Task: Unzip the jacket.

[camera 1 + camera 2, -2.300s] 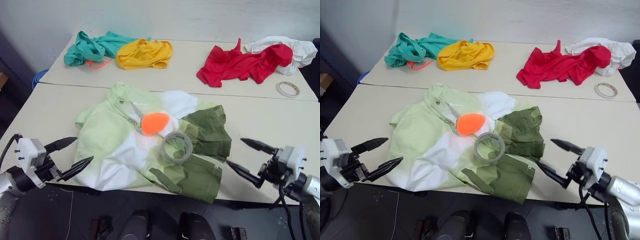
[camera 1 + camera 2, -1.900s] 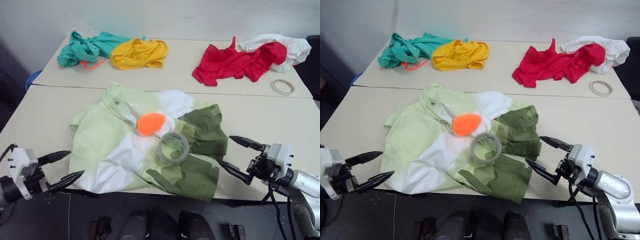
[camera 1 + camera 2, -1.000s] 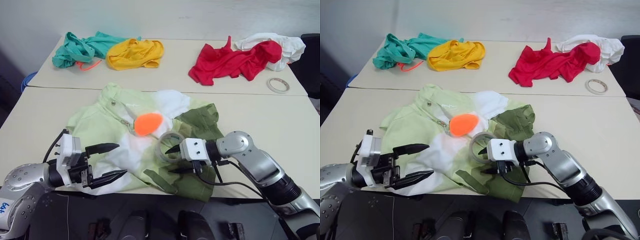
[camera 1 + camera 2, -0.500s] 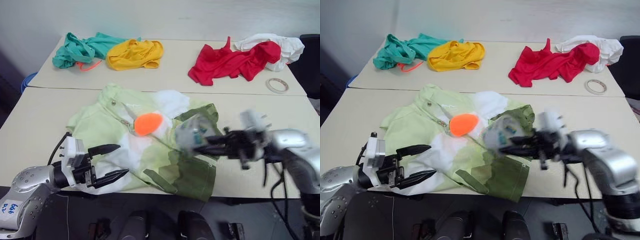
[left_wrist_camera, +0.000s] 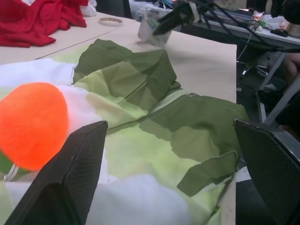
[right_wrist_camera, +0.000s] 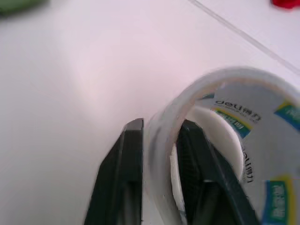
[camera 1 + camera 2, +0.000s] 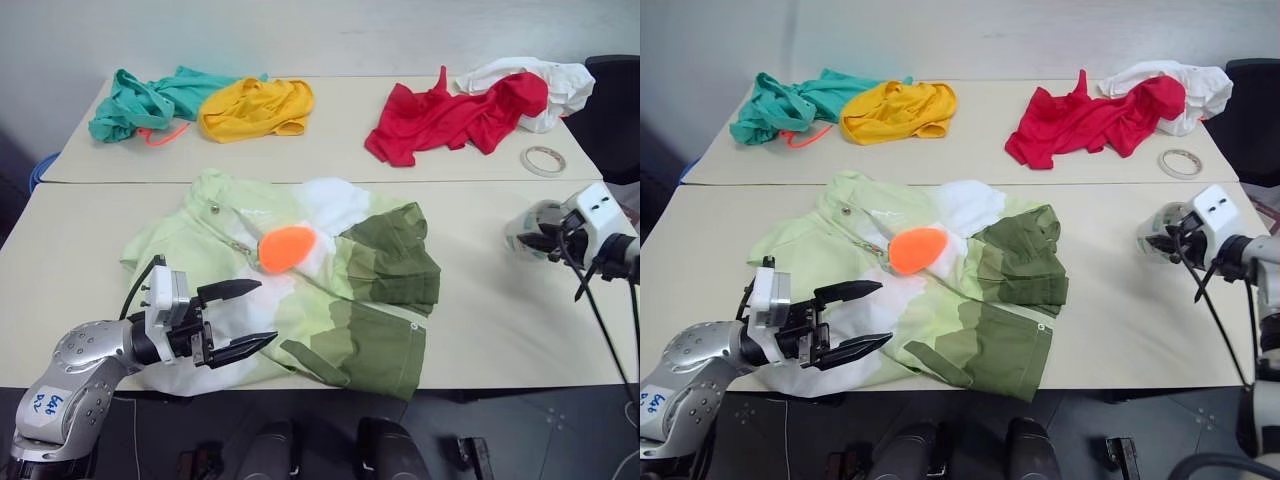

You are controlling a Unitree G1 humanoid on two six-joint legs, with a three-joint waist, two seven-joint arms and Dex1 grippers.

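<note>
The jacket [image 7: 330, 290], light green, white and dark olive, lies crumpled on the near table with its collar at the far left. An orange oval object [image 7: 287, 247] rests on its middle. My left gripper [image 7: 262, 312] stands open at the jacket's near left edge, fingers level over the white fabric; its fingers [image 5: 70, 173] frame the jacket [image 5: 154, 117] in the left wrist view. Far to the right, my right gripper [image 7: 527, 240] is shut on the wall of a clear tape roll [image 6: 234, 122], just above the bare tabletop.
On the far table lie a teal garment [image 7: 140, 100], a yellow garment [image 7: 255, 105], a red garment [image 7: 440, 110] and a white one [image 7: 530, 75]. A second tape roll [image 7: 543, 158] lies at its right end. A black chair [image 7: 612, 110] stands beyond the right edge.
My right arm has swung from the middle of the jacket far out to the right, carrying the tape roll off the jacket. The left gripper has edged slightly toward the jacket, staying open.
</note>
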